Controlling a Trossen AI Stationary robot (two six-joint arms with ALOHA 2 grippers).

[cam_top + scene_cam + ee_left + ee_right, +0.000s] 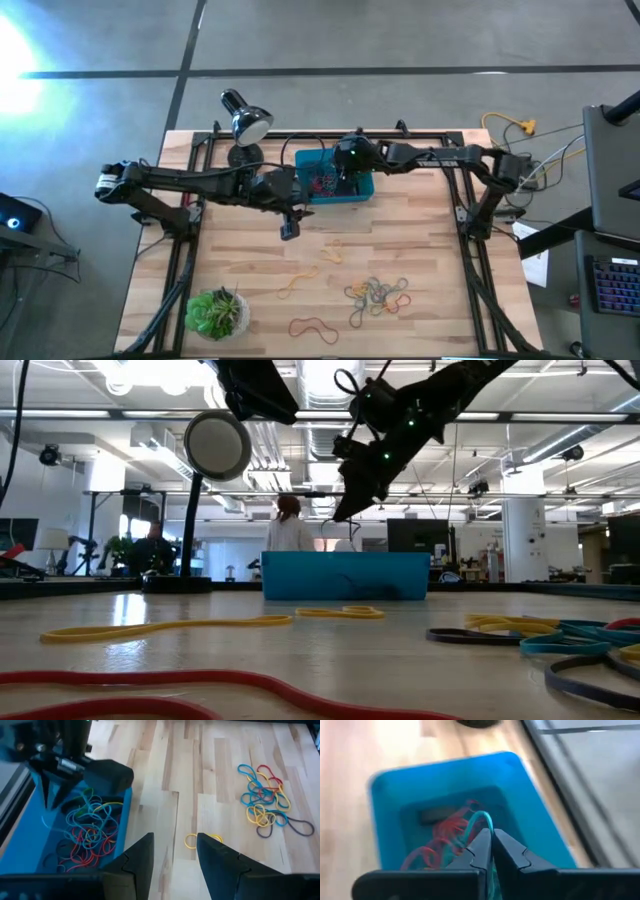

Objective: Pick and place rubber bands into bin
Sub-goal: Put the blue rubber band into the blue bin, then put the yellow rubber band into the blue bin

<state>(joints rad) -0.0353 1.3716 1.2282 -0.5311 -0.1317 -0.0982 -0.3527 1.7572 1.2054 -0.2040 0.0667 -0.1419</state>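
The teal-blue bin point(362, 189) stands at the table's far middle and holds a tangle of red, blue and yellow rubber bands point(90, 837). My right gripper point(491, 833) hovers over the bin point(445, 785), shut on a teal rubber band. My left gripper point(175, 851) is open, above bare wood just near-left of the bin point(30, 845), and touches nothing. A pile of loose rubber bands point(377, 294) lies on the near-right part of the table. Single yellow point(297, 282), tan point(333, 250) and red point(313, 327) bands lie around it. My right gripper pinches a teal rubber band point(487, 818) between its two shut fingers, coming from above and pointing down into the bin. A small loop of the band sticks out past the fingertips. The band is lifted above the bands lying in the bin.
A desk lamp point(245, 120) stands at the far left of the bin, and a potted plant point(217, 312) sits at the near-left corner. A black metal frame point(440, 137) runs along the table's edges. People point(288, 525) are in the room beyond. Bare wood lies between bin and pile.
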